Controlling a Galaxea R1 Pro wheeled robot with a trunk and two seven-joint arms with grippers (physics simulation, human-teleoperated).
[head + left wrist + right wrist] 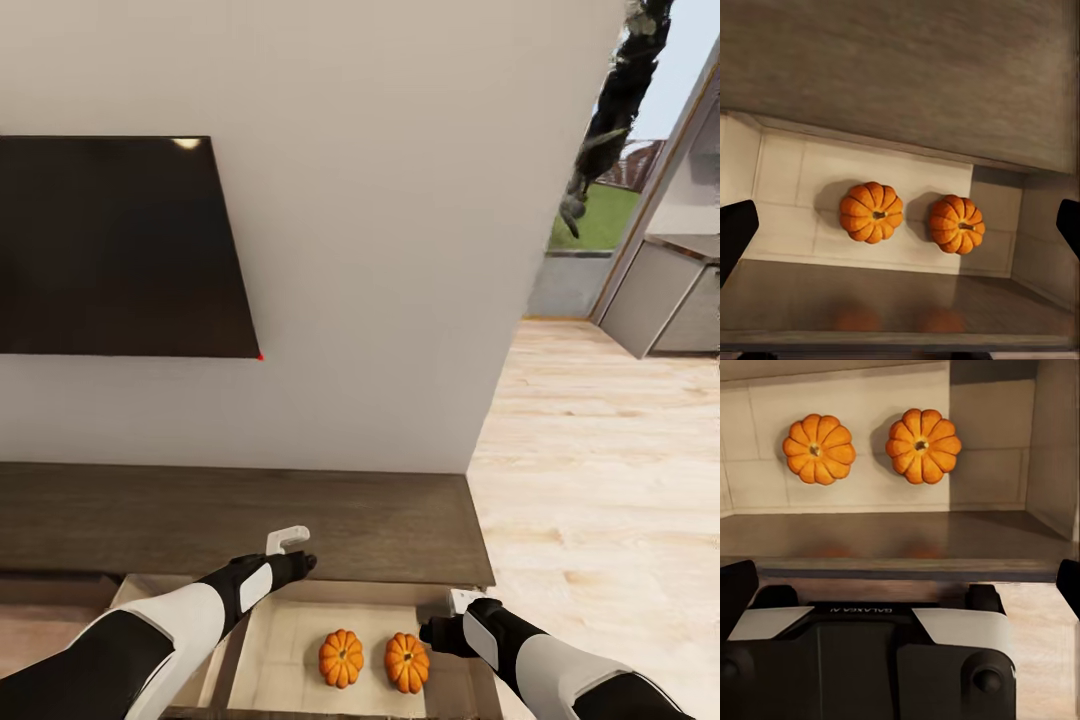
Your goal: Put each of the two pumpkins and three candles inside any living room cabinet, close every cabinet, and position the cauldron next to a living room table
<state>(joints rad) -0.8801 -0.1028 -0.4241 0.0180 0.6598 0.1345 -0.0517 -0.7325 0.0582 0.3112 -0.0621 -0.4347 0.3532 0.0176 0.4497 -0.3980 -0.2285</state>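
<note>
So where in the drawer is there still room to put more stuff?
The open drawer has bare beige floor between the left pumpkin and its left wall, and a strip behind both pumpkins toward the cabinet top. It is crowded around the right pumpkin, near the right wall and the right gripper.

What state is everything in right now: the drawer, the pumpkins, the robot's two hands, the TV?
Cabinet drawer: pulled open.
Left pumpkin: upright in the drawer.
Right pumpkin: upright beside it, apart.
Left hand: open, empty, over the drawer.
Right hand: empty; opening unclear.
TV: off, dark.
</note>
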